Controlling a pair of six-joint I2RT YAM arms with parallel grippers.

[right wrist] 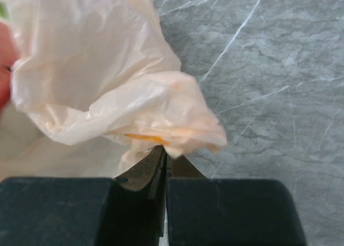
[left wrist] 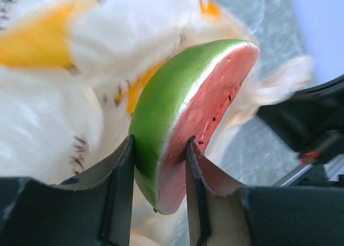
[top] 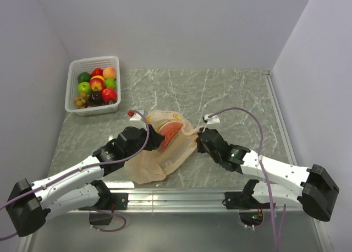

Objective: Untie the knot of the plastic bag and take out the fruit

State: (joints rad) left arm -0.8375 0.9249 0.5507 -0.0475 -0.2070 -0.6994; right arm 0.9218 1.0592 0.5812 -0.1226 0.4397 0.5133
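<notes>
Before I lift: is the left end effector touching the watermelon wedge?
Touching. Left wrist view shows the left end effector clamped on the watermelon wedge.

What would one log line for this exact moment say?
left jaws: shut on watermelon wedge | right jaws: shut on plastic bag | white basket: holds other fruit

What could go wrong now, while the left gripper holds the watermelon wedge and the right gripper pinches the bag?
1. The left gripper grips the watermelon wedge only near one end, so the wedge may pivot or slip out when lifted.
2. The plastic bag lies close against the wedge and may drag along with it. The right gripper pinches only a small fold, which could slip free or tear.
</notes>
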